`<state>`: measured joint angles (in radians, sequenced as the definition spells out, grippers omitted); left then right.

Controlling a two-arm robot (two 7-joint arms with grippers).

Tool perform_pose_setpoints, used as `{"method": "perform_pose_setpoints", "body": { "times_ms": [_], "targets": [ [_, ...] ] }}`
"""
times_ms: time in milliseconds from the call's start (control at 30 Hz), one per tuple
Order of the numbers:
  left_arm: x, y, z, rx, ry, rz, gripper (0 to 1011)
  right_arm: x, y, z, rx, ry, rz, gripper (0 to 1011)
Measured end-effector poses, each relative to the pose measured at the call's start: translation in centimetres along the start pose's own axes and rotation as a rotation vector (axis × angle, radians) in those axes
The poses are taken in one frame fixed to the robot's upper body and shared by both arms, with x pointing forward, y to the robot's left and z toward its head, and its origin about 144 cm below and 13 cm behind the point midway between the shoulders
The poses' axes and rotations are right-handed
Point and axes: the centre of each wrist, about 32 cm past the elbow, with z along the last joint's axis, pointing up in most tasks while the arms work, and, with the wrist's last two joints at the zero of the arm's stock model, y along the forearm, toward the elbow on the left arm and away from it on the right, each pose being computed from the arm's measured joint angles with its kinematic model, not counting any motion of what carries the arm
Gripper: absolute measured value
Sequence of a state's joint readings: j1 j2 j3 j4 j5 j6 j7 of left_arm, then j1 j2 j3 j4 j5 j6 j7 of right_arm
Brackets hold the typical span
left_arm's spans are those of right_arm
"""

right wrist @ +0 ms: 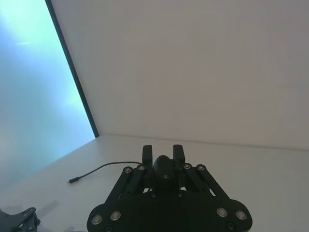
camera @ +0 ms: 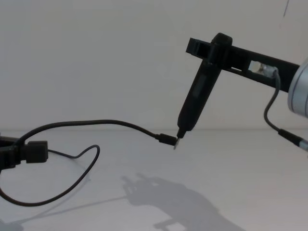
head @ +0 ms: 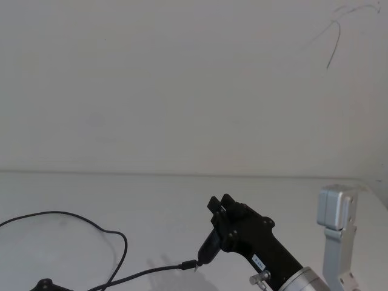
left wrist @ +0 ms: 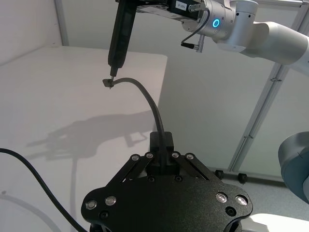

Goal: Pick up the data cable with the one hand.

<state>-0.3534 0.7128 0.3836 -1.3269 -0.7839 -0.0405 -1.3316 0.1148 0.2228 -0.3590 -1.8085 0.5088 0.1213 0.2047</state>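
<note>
Left fingers (left wrist: 142, 161): clenched hard on the cord of the data cable (left wrist: 149, 101).
Right fingers (right wrist: 147, 153): clamped round a slim pen-like tool (right wrist: 162, 169), which points down.
Cable run: it arcs up from the left fingers and out into mid-air, with the small plug (camera: 166, 139) off the desk (camera: 240, 192).
Tool tip: right at the small plug's metal end.
Left gripper (left wrist: 161, 159): low, at the chest view's left edge.
Right gripper (head: 219, 203): reaching in from the right, raised over the desk.
Wrist (left wrist: 227, 21): silver, with a blue ring light.
</note>
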Motion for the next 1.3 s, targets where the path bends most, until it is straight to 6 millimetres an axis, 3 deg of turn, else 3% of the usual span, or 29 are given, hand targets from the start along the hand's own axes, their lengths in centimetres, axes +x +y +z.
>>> {"method": "perform_pose_setpoints", "body": {
  "times_ms": [1300],
  "targets": [
    [0.0, 0.0, 0.0, 0.0, 0.0, 0.0, 35, 1.2, -0.3, -1.1, 0.052, -0.065, 0.036, 251]
  ]
}}
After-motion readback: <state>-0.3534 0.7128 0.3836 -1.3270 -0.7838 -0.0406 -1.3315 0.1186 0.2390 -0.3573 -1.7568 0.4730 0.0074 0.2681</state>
